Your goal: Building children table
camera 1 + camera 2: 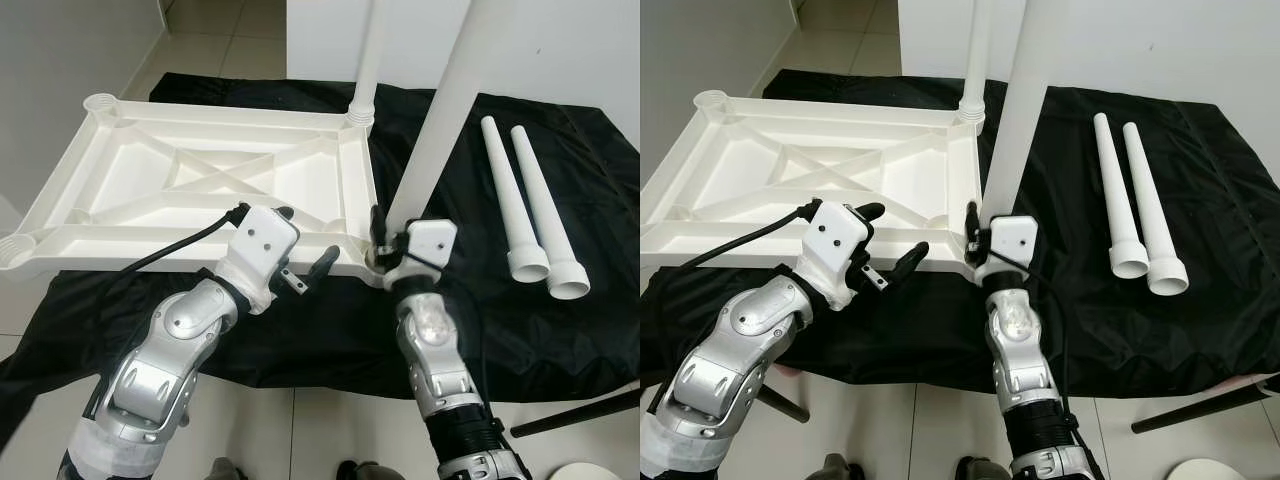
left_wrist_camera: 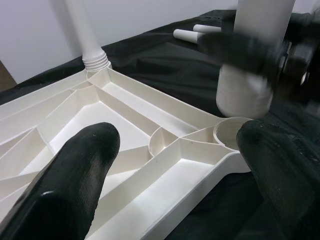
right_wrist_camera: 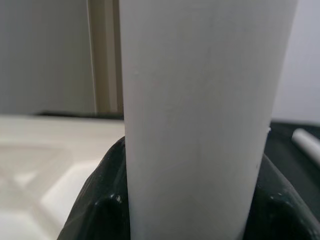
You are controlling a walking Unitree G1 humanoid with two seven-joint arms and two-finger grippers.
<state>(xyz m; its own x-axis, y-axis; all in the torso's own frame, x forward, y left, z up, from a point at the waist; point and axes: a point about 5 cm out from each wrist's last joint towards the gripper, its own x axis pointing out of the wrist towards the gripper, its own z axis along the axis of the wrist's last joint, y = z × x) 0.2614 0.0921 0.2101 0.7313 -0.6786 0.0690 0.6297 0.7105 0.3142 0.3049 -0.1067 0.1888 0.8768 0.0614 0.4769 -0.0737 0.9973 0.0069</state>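
Leg (image 1: 440, 110) looked light, stiff and slick (hollow plastic, tapered), so a hold low by its wide end suited it. Right hand (image 1: 385, 245) was clamped there, its base hovering just above the near corner socket (image 2: 232, 132) of the upturned tabletop (image 1: 150, 185). Left hand (image 1: 300, 250) stood spread wide by the tabletop's near rim, holding nothing.

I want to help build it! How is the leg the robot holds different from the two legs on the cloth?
The held leg stands almost upright in the right gripper, over a corner socket of the tabletop. The two spare legs lie flat on the black cloth, untouched. All are white, tapered tubes.
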